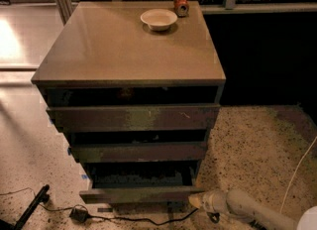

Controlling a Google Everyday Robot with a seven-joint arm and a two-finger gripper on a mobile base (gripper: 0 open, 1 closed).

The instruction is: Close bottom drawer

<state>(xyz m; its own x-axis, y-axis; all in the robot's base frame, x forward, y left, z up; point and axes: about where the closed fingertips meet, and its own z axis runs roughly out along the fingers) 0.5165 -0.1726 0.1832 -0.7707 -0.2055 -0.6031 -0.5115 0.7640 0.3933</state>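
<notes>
Push step in hand: gripper (198, 200) is at the right end of the bottom drawer (141, 194) front, which is partly out. Can't tell if the grip is open or closed. Next you push straight toward the far side.

Gripper (197, 200) sits low, beneath the desk's (129, 50) front right corner, near floor level. Pale arm (247, 213) extends to it from the lower right.
</notes>
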